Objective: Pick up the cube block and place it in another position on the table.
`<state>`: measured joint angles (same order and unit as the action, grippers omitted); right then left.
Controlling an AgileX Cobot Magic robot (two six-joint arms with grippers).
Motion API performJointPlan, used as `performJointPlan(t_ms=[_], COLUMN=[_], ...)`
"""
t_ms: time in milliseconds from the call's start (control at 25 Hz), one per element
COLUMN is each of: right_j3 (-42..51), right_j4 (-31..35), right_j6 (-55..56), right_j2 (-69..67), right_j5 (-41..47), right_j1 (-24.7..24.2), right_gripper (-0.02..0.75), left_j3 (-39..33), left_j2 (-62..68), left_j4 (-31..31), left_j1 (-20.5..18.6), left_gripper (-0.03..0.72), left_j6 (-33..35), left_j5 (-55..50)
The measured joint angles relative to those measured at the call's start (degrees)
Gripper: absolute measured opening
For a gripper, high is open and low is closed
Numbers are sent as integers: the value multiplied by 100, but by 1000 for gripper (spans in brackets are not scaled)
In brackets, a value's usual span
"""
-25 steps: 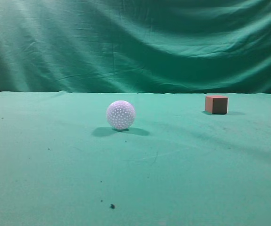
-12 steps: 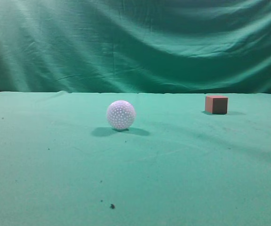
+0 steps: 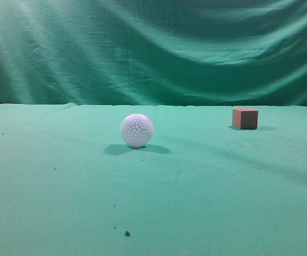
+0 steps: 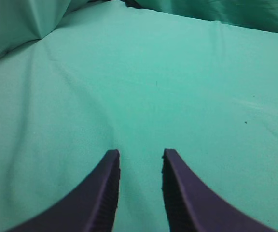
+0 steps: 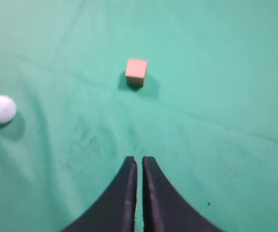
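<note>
The cube block [image 3: 245,118] is small and reddish-brown and rests on the green table [image 3: 207,202] at the far right. In the right wrist view the cube block [image 5: 136,71] lies well ahead of my right gripper [image 5: 139,159], which is shut and empty above the cloth. My left gripper [image 4: 140,153] is open and empty over bare green cloth; the cube does not show in that view. Neither gripper shows in the exterior view.
A white dimpled ball [image 3: 137,130] sits near the table's middle, left of the cube; it also shows in the right wrist view [image 5: 1,109] at the left edge. A green backdrop [image 3: 153,48] hangs behind. Dark specks [image 3: 127,233] dot the near cloth.
</note>
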<state>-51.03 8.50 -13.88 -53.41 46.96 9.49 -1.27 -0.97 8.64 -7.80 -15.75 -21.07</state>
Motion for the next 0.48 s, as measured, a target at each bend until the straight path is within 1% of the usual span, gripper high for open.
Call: performJointPlan(t_ms=[160,480], right_j3=[1120,3520], right_j4=[63,266], right_j6=[-127,-140], right_j2=[964,3436], right_j5=[-1033,-2816], right_j1=[-268,-699], right_gripper=[0,0], left_j3=[0,0], left_j2=[0,0], left_j4=[0,0], left_j1=[0,0], left_gripper=[235,235], left_j6=[0,0], left_j5=[0,0])
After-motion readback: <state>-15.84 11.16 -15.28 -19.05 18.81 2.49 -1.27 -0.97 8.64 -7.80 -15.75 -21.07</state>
